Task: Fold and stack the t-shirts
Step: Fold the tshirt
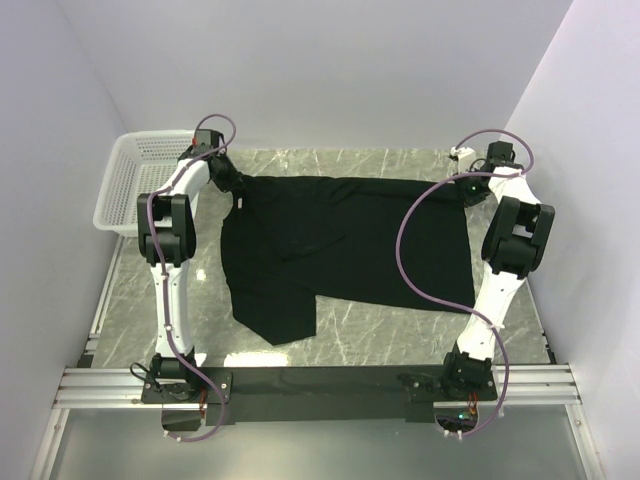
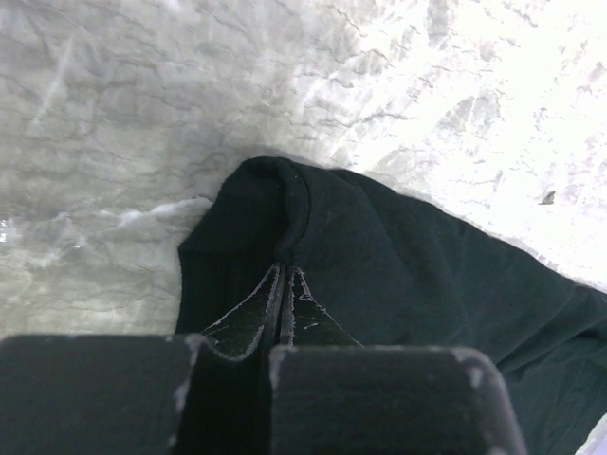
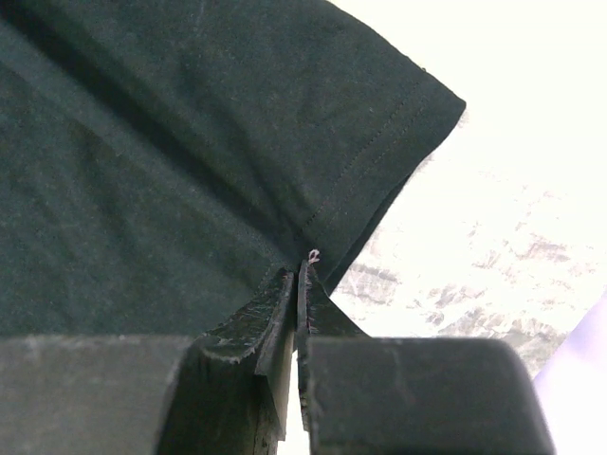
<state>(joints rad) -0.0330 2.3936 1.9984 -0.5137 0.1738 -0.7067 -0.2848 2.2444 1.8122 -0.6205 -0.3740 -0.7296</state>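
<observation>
Both jaws clamp the t-shirt [image 1: 350, 240], lengthwise left-right, collar left.

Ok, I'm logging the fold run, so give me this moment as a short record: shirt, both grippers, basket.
t-shirt: black, lying on the table, far side folded in along a straight edge
left gripper: shut, pinching the t-shirt's far left corner
right gripper: shut, pinching the t-shirt's edge at the stitched bottom hem, far right
basket: white mesh, at the table's far left; the t-shirt is not in it
stack: none visible, only one t-shirt in view
</observation>
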